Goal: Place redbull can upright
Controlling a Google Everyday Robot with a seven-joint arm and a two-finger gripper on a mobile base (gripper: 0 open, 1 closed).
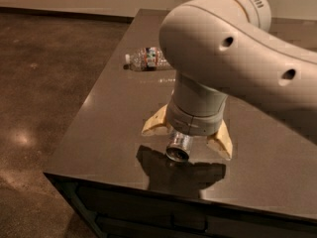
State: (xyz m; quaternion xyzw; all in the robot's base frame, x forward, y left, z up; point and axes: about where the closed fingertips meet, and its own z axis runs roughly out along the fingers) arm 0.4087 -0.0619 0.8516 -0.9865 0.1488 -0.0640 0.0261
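The redbull can (179,148) is a slim silver can, lying with its shiny end facing the camera and down towards the table's front edge. It rests on the dark table (109,128), with its shadow beneath it. My gripper (187,140) points down over the near part of the table and is open over the can. Its tan fingers (156,125) show on either side of the can. The can's upper part is hidden under the wrist.
A clear plastic water bottle (147,58) lies on its side at the far left of the table. My large arm covers the table's right and back. The table's front edge (148,185) lies close below the can, with brown floor to the left.
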